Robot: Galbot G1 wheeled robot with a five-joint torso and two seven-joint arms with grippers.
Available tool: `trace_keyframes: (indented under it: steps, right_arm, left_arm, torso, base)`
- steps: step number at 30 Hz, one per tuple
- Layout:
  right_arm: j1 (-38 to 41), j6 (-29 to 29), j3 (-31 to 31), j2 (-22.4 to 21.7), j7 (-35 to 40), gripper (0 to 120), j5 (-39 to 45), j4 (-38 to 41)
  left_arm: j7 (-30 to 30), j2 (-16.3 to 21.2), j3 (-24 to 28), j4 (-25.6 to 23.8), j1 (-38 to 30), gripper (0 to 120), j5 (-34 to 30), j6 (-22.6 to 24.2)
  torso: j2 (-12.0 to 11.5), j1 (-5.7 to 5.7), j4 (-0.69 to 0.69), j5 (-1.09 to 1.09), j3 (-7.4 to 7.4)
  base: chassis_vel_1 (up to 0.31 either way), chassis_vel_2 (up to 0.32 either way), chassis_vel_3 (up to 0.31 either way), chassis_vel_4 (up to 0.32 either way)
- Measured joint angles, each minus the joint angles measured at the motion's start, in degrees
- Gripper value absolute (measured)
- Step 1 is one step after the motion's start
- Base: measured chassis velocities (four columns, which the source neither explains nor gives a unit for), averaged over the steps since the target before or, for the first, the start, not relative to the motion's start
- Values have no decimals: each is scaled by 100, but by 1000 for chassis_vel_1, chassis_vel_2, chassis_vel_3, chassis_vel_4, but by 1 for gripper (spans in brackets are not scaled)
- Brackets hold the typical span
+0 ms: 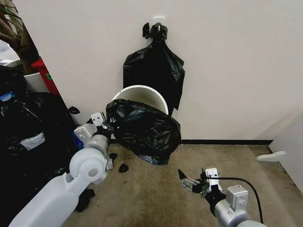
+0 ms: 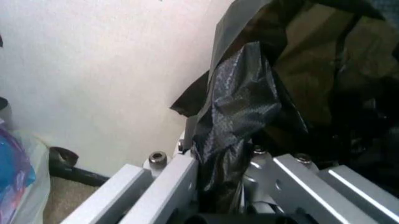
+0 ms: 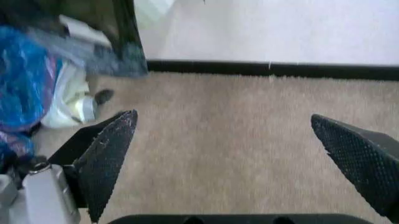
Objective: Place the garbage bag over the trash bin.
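Observation:
The white trash bin stands against the wall, tipped a little forward. A glossy black garbage bag hangs over its front rim and down to the carpet. My left gripper is at the bag's left edge, shut on a fold of it. In the left wrist view, the bag's crinkled plastic runs down between the metal fingers. My right gripper hovers well above the carpet, right of the bin and nearer to me. It is open; its black pads stand wide apart with bare carpet between them.
A knotted bunch of black bags hangs from a wall hook above the bin. A big heap of black bags fills the left side. Small black scraps lie on the carpet. A white object is on the floor at right.

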Motion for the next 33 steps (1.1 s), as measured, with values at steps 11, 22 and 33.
trace_keyframes:
  steps: [11, 22, 33]
  right_arm:
    - [625, 267, 485, -538, -197, 100, -651, -8]
    - [2078, 313, 318, -1243, -1884, 100, -1358, -11]
    - [3186, 217, -663, -1523, -2525, 100, -1300, -15]
  left_arm:
    - [267, 128, 192, -30, 248, 2, 667, 378]
    - [396, 388, 455, -310, 560, 2, 1013, 858]
    - [321, 378, 593, -467, 497, 2, 960, 1088]
  torso:
    - [0, 0, 1, 1, 0]
    - [0, 0, 1, 0, 1]
    - [0, 0, 2, 0, 1]
  base:
    - [0, 0, 0, 0]
    - [0, 0, 0, 0]
    - [0, 0, 0, 0]
